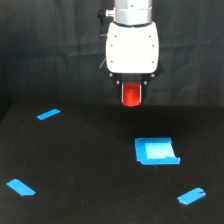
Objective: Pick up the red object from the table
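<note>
The red object (pixel 132 95) is a short upright red-orange cylinder hanging just under the white gripper body, clear of the black table (pixel 85 165). My gripper (pixel 132 96) is shut on it, with dark fingers pressed against both of its sides. It hangs in front of the dark cloth backdrop, above the table's far edge. The arm's silver wrist enters from the top of the exterior view.
A blue square patch (pixel 156 151) lies on the table below and slightly toward the exterior view's right of the gripper. Blue tape strips lie at the far left (pixel 48 114), near left (pixel 21 187) and near right (pixel 191 196).
</note>
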Robot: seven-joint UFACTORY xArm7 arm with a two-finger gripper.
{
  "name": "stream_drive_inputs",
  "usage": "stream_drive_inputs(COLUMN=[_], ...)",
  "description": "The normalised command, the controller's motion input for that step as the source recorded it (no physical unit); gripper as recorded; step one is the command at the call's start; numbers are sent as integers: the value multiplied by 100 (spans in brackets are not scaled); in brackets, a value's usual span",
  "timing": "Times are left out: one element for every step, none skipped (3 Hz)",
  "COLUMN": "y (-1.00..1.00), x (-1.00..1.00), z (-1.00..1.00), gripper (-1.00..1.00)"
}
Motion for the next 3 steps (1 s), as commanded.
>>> stream_drive_inputs(y=[-10, 3, -14], x=[-1, -6, -3], z=[1, 4, 8], gripper=[-100, -92, -86])
